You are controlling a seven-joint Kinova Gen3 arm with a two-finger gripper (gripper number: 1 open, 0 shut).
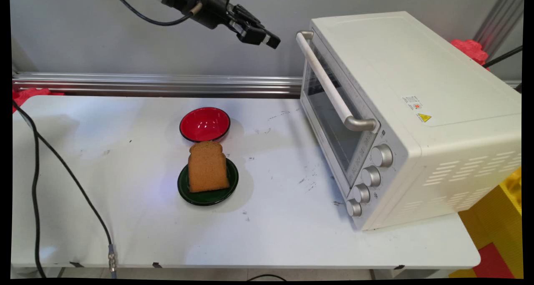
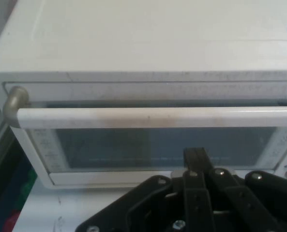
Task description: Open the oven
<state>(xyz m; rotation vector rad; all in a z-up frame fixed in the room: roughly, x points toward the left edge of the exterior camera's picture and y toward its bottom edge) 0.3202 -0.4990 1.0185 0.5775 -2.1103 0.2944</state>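
My gripper [image 1: 273, 42] hangs high over the table's back edge, pointing at the white toaster oven [image 1: 417, 109] on the right. Its fingers look pressed together with nothing between them. It is a short way left of the upper end of the oven's door handle [image 1: 329, 87] and does not touch it. The hand view faces the closed glass door straight on: the handle [image 2: 153, 117] runs across the picture above my gripper [image 2: 194, 154]. Lower down the table, a slice of brown bread [image 1: 207, 167] lies on a dark green plate [image 1: 183, 189].
An empty red bowl [image 1: 205, 124] stands just behind the plate. A black cable [image 1: 62, 164] trails over the table's left side. An aluminium rail [image 1: 158, 84] runs along the back edge. A yellow and red box [image 1: 500, 222] sits off the right end.
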